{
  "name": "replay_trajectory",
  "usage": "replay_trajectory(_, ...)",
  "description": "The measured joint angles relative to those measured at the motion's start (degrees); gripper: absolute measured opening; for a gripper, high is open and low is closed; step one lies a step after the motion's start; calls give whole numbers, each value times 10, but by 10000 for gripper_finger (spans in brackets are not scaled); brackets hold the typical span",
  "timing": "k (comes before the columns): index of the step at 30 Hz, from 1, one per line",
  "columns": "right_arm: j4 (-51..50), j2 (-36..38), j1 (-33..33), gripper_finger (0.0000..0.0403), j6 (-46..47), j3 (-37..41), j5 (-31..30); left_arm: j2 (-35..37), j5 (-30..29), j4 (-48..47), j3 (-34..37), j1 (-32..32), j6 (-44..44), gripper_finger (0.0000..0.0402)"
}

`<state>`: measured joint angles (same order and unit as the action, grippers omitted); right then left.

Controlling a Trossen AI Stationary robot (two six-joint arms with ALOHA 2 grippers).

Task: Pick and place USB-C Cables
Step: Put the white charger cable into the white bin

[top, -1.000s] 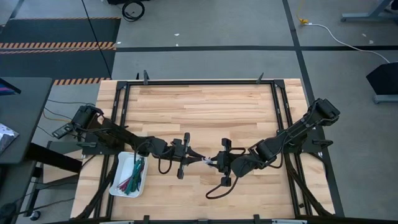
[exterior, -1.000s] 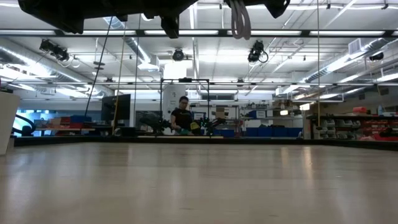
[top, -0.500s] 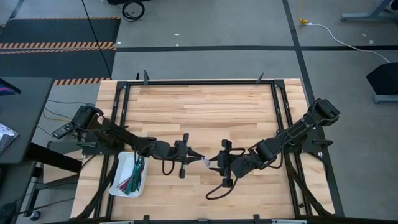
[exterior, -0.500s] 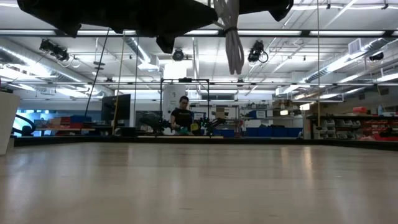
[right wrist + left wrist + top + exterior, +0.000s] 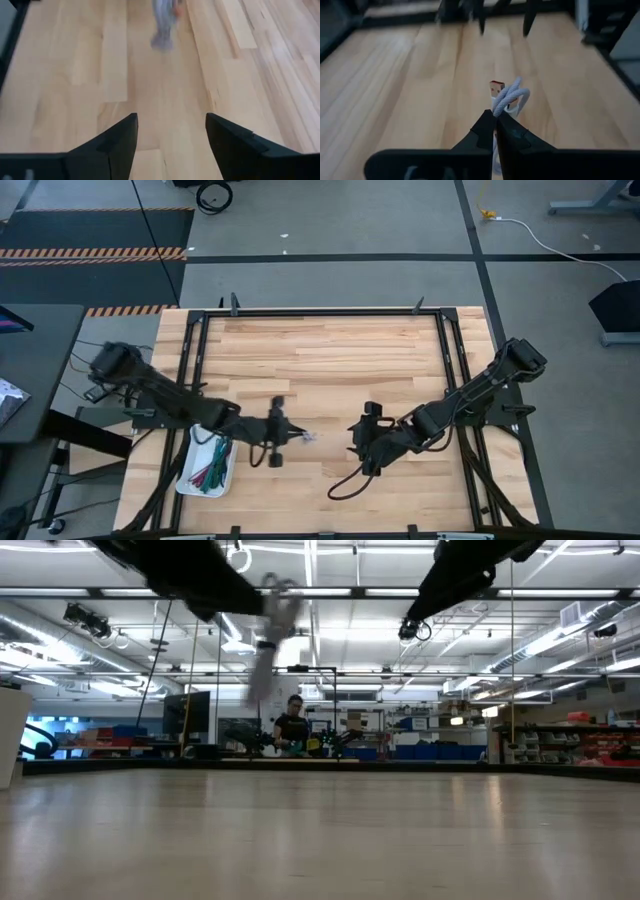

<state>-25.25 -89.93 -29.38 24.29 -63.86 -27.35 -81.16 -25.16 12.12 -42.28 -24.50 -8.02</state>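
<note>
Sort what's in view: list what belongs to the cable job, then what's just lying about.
Job things:
- pale grey cable, pinched in the left pincer
- coloured cables in the white tray
- right pincer, open above bare table

Lying about:
- long white cord on the floor
- person far behind

Big lab/workshop hall: ceiling strip lights [image 5: 560, 640], storage shelves [image 5: 575, 745], person [image 5: 292, 728] at bench, framed wood table [image 5: 320, 340].
</note>
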Motion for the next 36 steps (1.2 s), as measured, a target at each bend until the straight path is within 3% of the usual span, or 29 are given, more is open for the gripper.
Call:
replay_trajectory(5,-4,0,18,238,-45,0,-2,99,-19,-310,-76,-37,-175,10)
replay_trajectory(11,1,0,52,237,-94,0,-4,119,14,-666,-209,-78,-470,10)
replay_trajectory(18,2,0,84,236,-125,0,-1,118,137,-892,-245,-131,-703,9)
replay_trajectory(21,4,0,95,236,-155,0,-1,114,172,-916,-231,-158,-760,9)
replay_trajectory(28,13,0,123,236,-184,0,0,114,229,-875,-169,-215,-926,17)
replay_trajectory(36,13,0,134,234,-174,0,6,114,225,-764,-101,-241,-936,60)
